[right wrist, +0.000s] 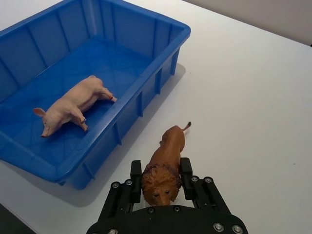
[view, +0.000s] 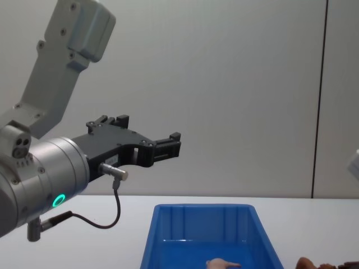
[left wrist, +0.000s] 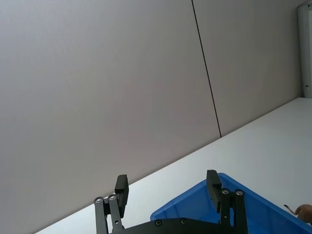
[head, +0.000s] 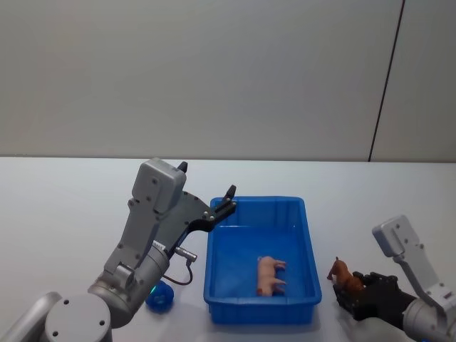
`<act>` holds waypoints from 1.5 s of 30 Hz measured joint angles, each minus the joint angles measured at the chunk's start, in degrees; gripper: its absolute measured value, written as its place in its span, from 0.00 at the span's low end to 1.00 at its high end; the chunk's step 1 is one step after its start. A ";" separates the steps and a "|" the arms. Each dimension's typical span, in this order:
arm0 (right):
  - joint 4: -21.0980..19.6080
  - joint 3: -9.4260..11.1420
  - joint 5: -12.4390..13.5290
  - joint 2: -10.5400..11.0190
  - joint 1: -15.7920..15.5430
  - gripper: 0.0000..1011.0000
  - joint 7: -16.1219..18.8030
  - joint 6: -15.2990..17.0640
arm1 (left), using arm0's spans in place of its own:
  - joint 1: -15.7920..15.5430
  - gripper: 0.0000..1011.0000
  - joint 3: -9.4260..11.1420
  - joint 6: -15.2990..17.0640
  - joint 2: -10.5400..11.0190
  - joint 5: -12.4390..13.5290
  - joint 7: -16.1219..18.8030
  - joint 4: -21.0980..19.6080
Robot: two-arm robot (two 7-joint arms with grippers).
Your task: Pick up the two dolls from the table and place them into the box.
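Observation:
A peach pig doll [head: 271, 276] [right wrist: 73, 105] lies on its side on the floor of the blue box [head: 260, 201] [right wrist: 161, 22]. Right of the box, a brown lion doll [head: 340, 272] [right wrist: 168, 151] stands on the white table [head: 64, 214]. My right gripper [right wrist: 161, 178] [head: 350, 291] is low at the table's near right, its fingers closed against both sides of the lion's mane. Raised above the box's left rim, my left gripper [left wrist: 166, 181] [view: 147, 131] is open with nothing between its fingers.
A small dark blue round object [head: 160, 296] lies on the table by the box's near left corner, beneath my left arm. A plain grey wall [head: 214, 71] stands behind the table. Bare tabletop stretches to the right of the lion [right wrist: 253, 97].

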 joint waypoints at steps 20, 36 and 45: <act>-6.26 0.92 0.72 0.36 -0.05 0.44 -2.64 -4.32 | 0.00 0.99 0.00 0.00 0.00 0.00 0.00 0.00; -9.49 -0.42 -0.23 -2.04 3.98 0.44 2.79 -4.71 | 0.00 0.99 0.00 0.00 0.00 0.00 0.00 0.00; -6.59 -2.34 -2.56 -4.02 5.56 0.54 4.39 -3.72 | 0.00 0.99 0.00 0.00 0.00 0.00 0.00 0.00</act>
